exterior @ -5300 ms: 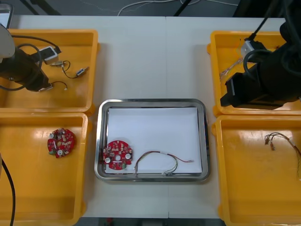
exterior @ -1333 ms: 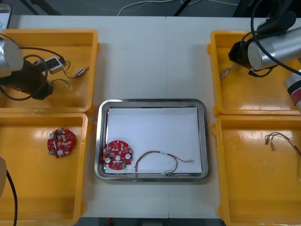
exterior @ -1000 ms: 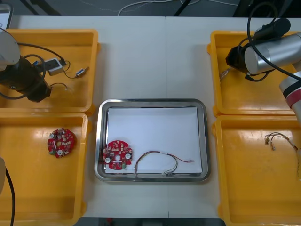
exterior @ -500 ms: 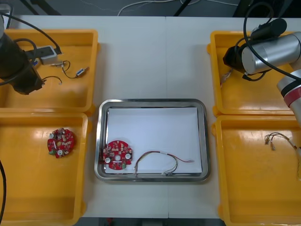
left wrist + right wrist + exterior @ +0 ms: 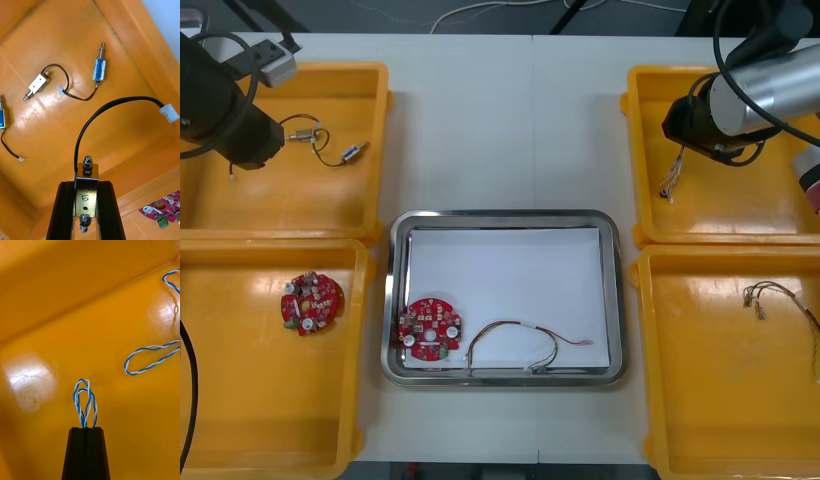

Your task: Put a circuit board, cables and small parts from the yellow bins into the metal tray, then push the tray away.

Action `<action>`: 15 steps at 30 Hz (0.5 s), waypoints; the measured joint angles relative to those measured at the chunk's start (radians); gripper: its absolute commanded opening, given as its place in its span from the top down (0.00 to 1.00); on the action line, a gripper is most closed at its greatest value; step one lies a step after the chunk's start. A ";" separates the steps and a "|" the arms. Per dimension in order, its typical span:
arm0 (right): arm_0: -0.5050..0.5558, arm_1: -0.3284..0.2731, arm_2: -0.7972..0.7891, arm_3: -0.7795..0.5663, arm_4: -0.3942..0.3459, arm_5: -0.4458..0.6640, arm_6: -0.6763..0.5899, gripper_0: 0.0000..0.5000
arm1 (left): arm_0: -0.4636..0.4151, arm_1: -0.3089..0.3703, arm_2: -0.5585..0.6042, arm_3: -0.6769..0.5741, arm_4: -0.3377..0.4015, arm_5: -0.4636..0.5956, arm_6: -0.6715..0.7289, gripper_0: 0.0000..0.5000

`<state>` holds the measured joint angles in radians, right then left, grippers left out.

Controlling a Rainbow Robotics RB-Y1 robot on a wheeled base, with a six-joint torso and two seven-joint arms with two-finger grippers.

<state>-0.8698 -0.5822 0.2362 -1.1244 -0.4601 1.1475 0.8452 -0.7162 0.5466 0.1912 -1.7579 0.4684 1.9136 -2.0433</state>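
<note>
Over the far left yellow bin (image 5: 370,110) my left gripper (image 5: 250,145) (image 5: 86,183) is shut on a small metal part (image 5: 86,189) and holds it off the bin floor. The part's black cable (image 5: 112,107) arcs to a white plug. Over the far right bin (image 5: 635,150) my right gripper (image 5: 685,135) (image 5: 86,428) is shut on a twisted blue and white cable (image 5: 85,403). The metal tray (image 5: 500,215), white inside, holds a red circuit board (image 5: 430,328) and a red and yellow cable (image 5: 520,345).
Small metal parts (image 5: 305,135) (image 5: 99,69) (image 5: 37,84) with black leads lie in the far left bin. Another circuit board (image 5: 310,302) sits in the near left bin. A second blue and white cable (image 5: 153,358) lies in the far right bin, and a cable (image 5: 775,295) lies in the near right bin.
My right gripper has shut on the blue and white cable. My left gripper has risen and moved towards the far edge with its small metal part.
</note>
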 measured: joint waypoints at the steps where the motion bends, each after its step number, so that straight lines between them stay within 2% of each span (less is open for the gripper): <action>1: 0.000 -0.009 0.000 -0.019 -0.016 0.027 0.000 1.00 | 0.001 0.000 -0.011 -0.018 0.003 0.000 0.016 1.00; 4: 0.000 -0.031 -0.005 -0.071 -0.054 0.097 0.007 1.00 | 0.011 0.000 -0.052 -0.075 0.018 0.000 0.127 1.00; 11: 0.000 -0.058 -0.030 -0.104 -0.079 0.193 0.141 1.00 | 0.055 0.001 -0.136 -0.190 0.042 0.000 0.583 1.00; 15: 0.001 -0.082 -0.034 -0.104 -0.106 0.221 0.204 1.00 | 0.079 0.001 -0.173 -0.231 0.052 0.000 0.640 1.00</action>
<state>-0.8687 -0.6647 0.2025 -1.2285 -0.5662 1.3686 1.0489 -0.6367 0.5472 0.0184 -1.9892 0.5206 1.9137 -1.4035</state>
